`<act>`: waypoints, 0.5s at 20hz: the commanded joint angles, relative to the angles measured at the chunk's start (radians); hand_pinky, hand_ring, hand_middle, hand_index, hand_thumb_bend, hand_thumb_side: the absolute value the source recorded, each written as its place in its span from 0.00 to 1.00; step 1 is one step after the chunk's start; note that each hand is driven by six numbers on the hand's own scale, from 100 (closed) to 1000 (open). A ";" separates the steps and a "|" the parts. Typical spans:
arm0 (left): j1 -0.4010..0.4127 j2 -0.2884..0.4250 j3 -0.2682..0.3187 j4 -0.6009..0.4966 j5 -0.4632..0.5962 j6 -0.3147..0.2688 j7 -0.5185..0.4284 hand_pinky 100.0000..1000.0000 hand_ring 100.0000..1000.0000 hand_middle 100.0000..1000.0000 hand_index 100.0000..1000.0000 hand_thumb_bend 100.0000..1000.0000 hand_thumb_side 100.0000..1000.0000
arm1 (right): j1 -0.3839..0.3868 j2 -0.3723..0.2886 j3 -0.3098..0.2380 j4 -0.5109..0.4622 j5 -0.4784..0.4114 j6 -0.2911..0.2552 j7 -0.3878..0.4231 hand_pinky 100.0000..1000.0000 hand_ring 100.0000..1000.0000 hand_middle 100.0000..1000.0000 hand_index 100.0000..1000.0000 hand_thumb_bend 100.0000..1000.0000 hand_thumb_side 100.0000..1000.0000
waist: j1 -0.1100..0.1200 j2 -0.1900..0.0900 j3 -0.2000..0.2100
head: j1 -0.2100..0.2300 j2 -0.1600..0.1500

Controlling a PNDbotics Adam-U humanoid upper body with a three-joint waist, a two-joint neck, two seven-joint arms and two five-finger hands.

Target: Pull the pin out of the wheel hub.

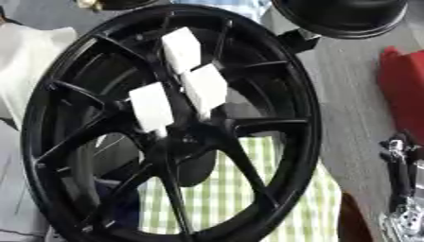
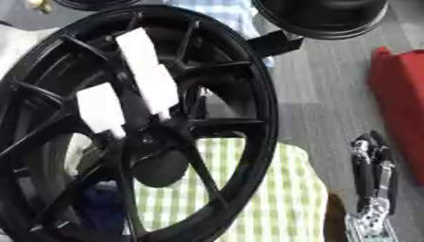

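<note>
Here, a black multi-spoke wheel hub is lying roughly flat, face up, filling most of both views. Three white block-shaped pins are sticking out of the centre of the hub toward the camera: an upper pin, a middle pin and a lower-left pin. The three are sitting close together around the hub's centre, where the spokes are meeting. No brand, label or writing is showing legibly on the wheel or on the pins.

Behind the spokes, a green-and-white checked cloth is lying under the lower part of the wheel. A second round black object is sitting at the upper right, just beyond the rim. A red object is lying at the right edge on the grey surface.

The right robot hand is resting in the lower right corner, well apart from the wheel, with its black and silver fingers pointing upward, straight and relaxed, holding nothing. The left robot hand is not appearing in either view.
</note>
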 commanded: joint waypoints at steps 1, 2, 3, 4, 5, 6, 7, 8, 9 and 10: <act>-0.013 0.036 0.025 0.007 0.008 -0.014 0.007 0.59 0.41 0.16 0.24 0.00 0.16 | 0.001 -0.022 -0.006 -0.010 -0.007 -0.001 -0.004 0.73 0.77 0.54 0.89 0.00 0.70 | 0.001 -0.029 0.000 | -0.003 0.004; -0.011 0.038 0.027 0.010 0.006 -0.014 0.009 0.59 0.41 0.17 0.25 0.00 0.16 | 0.001 -0.021 -0.008 -0.010 -0.007 -0.001 -0.005 0.73 0.77 0.54 0.89 0.00 0.70 | 0.001 -0.028 0.003 | -0.009 0.004; 0.003 0.052 0.041 0.024 -0.002 -0.006 0.017 0.59 0.41 0.17 0.25 0.00 0.16 | 0.004 -0.017 -0.019 -0.011 -0.006 -0.002 -0.013 0.73 0.77 0.54 0.89 0.00 0.70 | -0.002 -0.025 0.016 | -0.025 0.004; 0.024 0.073 0.062 0.046 -0.016 0.007 0.030 0.59 0.41 0.17 0.25 0.00 0.16 | 0.006 -0.014 -0.028 -0.011 -0.005 -0.003 -0.021 0.73 0.77 0.54 0.89 0.00 0.70 | -0.007 -0.023 0.035 | -0.037 0.003; 0.049 0.098 0.087 0.071 -0.031 0.022 0.046 0.59 0.41 0.17 0.25 0.00 0.16 | 0.007 -0.013 -0.032 -0.012 -0.004 -0.003 -0.026 0.73 0.77 0.54 0.89 0.00 0.70 | -0.012 -0.022 0.046 | -0.040 0.002; 0.077 0.126 0.115 0.099 -0.048 0.039 0.063 0.59 0.41 0.18 0.26 0.00 0.16 | 0.006 -0.012 -0.030 -0.012 -0.003 -0.003 -0.026 0.73 0.77 0.54 0.89 0.00 0.69 | -0.013 -0.023 0.043 | -0.035 0.001; 0.105 0.147 0.143 0.127 -0.066 0.057 0.080 0.59 0.42 0.19 0.27 0.00 0.16 | 0.005 -0.013 -0.028 -0.012 -0.004 -0.003 -0.026 0.73 0.77 0.54 0.89 0.00 0.69 | -0.015 -0.023 0.038 | -0.027 0.000; 0.134 0.155 0.172 0.155 -0.083 0.073 0.098 0.60 0.42 0.19 0.27 0.00 0.16 | 0.005 -0.014 -0.024 -0.012 -0.005 -0.003 -0.024 0.73 0.77 0.54 0.89 0.00 0.71 | -0.014 -0.024 0.032 | -0.019 0.000; 0.163 0.159 0.197 0.175 -0.101 0.085 0.116 0.62 0.46 0.28 0.35 0.00 0.16 | 0.004 -0.014 -0.022 -0.012 -0.006 -0.003 -0.022 0.73 0.77 0.54 0.89 0.00 0.69 | -0.014 -0.024 0.027 | -0.015 -0.001; 0.193 0.160 0.215 0.182 -0.120 0.088 0.134 0.63 0.47 0.31 0.38 0.00 0.16 | 0.004 -0.015 -0.020 -0.011 -0.008 -0.004 -0.020 0.73 0.77 0.54 0.89 0.00 0.69 | -0.014 -0.025 0.024 | -0.012 -0.002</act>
